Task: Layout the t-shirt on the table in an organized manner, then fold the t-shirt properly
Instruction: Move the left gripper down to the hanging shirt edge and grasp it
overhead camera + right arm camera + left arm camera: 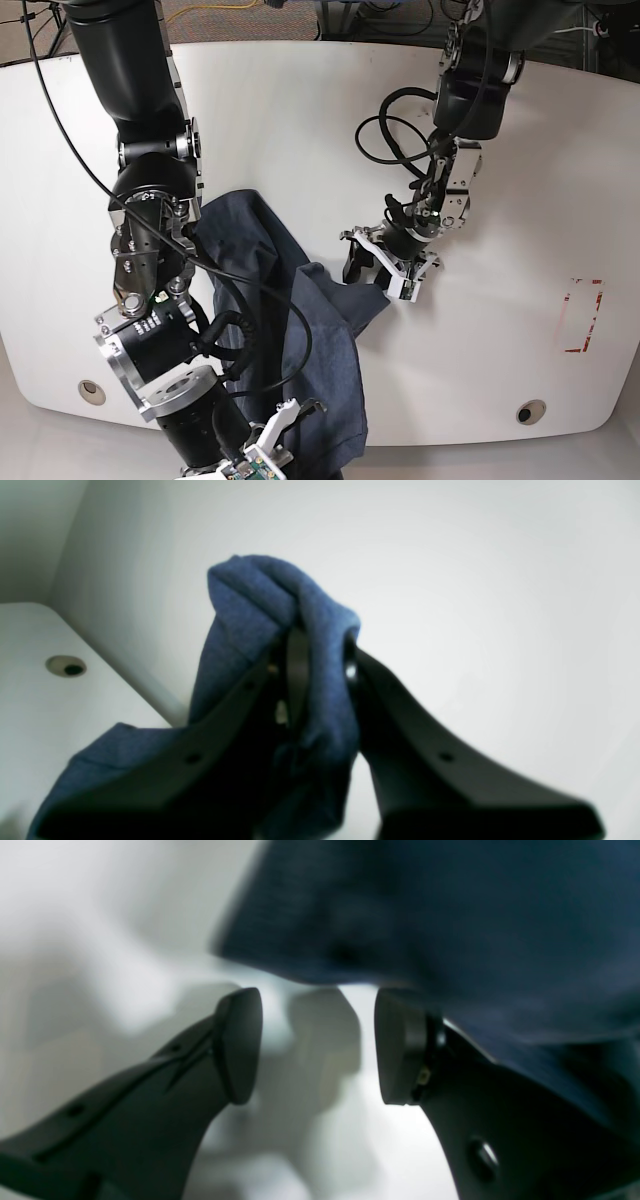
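Note:
The dark navy t-shirt [320, 370] lies bunched on the white table [300, 100], part of it lifted toward the front edge. My right gripper [270, 445] is shut on a fold of it. In the right wrist view the blue t-shirt [260, 605] wraps over the right gripper [320, 670], pinched between the jaws. My left gripper [385, 265] hovers open at the shirt's right-hand corner. In the left wrist view the left gripper [320, 1045] has only bare table between its pads, with the blurred edge of the t-shirt [450, 915] just beyond them.
Two round grommet holes [91, 390] [530, 411] sit near the table's front edge; one grommet [66, 665] also shows in the right wrist view. A red-and-white marking [582, 315] lies at the right. Black cables [390, 130] loop off the left arm.

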Action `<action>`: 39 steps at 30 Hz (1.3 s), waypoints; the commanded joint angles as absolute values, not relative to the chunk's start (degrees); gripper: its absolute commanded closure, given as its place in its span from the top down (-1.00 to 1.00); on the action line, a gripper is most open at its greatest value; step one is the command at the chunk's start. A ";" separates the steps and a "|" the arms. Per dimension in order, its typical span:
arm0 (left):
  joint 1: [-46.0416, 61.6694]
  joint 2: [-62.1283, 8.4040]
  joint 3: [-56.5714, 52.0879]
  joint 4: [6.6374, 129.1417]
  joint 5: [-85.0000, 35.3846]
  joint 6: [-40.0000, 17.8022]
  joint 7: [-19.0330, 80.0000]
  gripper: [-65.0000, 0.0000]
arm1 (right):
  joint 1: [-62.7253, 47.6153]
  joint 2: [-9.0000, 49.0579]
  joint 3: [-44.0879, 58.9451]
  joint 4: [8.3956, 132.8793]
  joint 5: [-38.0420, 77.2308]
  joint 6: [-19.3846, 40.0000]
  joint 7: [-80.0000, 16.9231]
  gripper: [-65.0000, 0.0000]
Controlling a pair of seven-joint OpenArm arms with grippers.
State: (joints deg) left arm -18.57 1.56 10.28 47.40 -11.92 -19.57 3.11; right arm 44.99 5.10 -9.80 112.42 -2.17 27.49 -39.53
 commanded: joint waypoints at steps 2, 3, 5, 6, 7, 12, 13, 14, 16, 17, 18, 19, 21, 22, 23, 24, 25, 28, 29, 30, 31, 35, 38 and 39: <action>-18.07 2.24 12.44 48.75 -12.26 -20.00 4.00 0.04 | 46.46 5.32 -9.54 113.10 -2.07 26.77 -37.76 -1.00; -17.71 2.33 13.05 49.01 -12.35 -20.00 4.00 0.04 | 46.20 5.32 -9.54 113.10 -2.07 26.77 -37.67 -1.00; -17.36 2.51 14.11 49.19 -12.35 -20.00 4.00 0.04 | 45.93 5.32 -9.54 113.10 -2.07 26.77 -37.67 -1.00; -17.36 3.30 14.37 48.92 -12.35 -20.00 4.00 0.04 | 45.93 5.32 -9.54 113.10 -2.07 26.77 -37.67 -1.00; -17.36 3.91 14.46 48.75 -12.35 -20.00 4.00 0.04 | 45.85 5.32 -9.54 113.10 -2.07 26.77 -37.67 -1.00; -17.36 5.76 15.16 48.66 -12.09 -20.00 4.09 0.04 | 45.85 5.32 -9.54 113.10 -2.07 26.77 -37.67 -1.00; -17.36 6.29 15.60 48.66 -12.09 -20.00 4.09 0.04 | 45.93 5.32 -9.54 113.10 -2.07 26.77 -37.67 -1.00; -17.36 6.90 16.40 48.57 -12.09 -20.00 4.09 0.04 | 45.93 5.32 -9.54 113.10 -2.07 26.77 -37.67 -1.00; -17.54 7.60 18.51 48.57 -12.00 -20.00 4.09 0.04 | 46.02 5.32 -9.54 113.10 -2.07 26.77 -37.67 -1.00; -17.54 7.78 19.56 48.57 -12.00 -20.00 4.09 0.04 | 46.11 5.32 -9.54 113.10 -2.15 26.77 -37.67 -1.00; -17.63 7.87 20.62 48.57 -12.09 -20.00 4.09 0.04 | 46.11 5.32 -9.54 113.10 -2.24 26.77 -37.67 -1.00; -17.71 7.96 21.85 48.57 -12.18 -19.82 4.09 0.04 | 46.37 5.32 -9.54 113.10 -2.24 26.77 -37.67 -1.00; -17.71 8.13 23.60 48.40 -12.18 -19.74 4.09 0.04 | 46.99 5.32 -9.54 113.10 -2.15 26.77 -37.67 -1.00; -17.80 8.66 24.40 47.87 -12.18 -19.74 4.09 0.04 | 47.16 5.32 -9.54 113.10 -2.15 26.77 -37.67 -1.00; -17.80 9.00 24.75 47.43 -12.18 -19.74 4.09 0.04 | 47.25 5.32 -9.54 113.10 -2.24 26.77 -37.67 -1.00; -17.80 9.00 25.01 46.81 -12.18 -19.65 4.09 0.04 | 47.34 5.32 -9.54 113.10 -2.33 26.77 -37.67 -1.00; -17.89 9.00 25.01 46.37 -12.18 -19.65 4.09 0.04 | 47.60 5.32 -9.54 113.10 -2.33 26.77 -37.67 -1.00; -18.95 9.00 25.10 44.62 -12.18 -19.56 4.09 0.04 | 48.31 5.32 -9.54 113.10 -2.33 26.77 -37.67 -1.00; -19.21 9.00 25.10 44.00 -12.18 -19.30 4.09 0.04 | 48.40 5.32 -9.54 113.10 -2.33 26.77 -37.67 -1.00; -19.56 9.00 25.10 43.12 -12.26 -18.59 4.09 0.04 | 48.40 5.23 -9.54 113.10 -2.33 26.77 -37.67 -1.00; -19.74 9.00 25.10 42.59 -12.26 -17.80 4.00 0.04 | 48.40 5.23 -9.54 113.10 -2.33 26.77 -37.67 -1.00; -20.53 9.00 25.19 40.84 -12.26 -13.58 3.74 0.04 | 48.48 5.23 -9.54 113.10 -2.42 26.77 -37.67 -1.00; -21.14 9.00 25.27 40.31 -12.26 -11.91 3.74 0.03 | 48.48 5.14 -9.54 113.10 -2.42 26.77 -37.67 -1.00; -21.32 9.00 25.27 40.04 -12.26 -11.65 3.74 0.03 | 48.48 5.14 -9.54 113.10 -2.42 26.77 -37.67 -1.00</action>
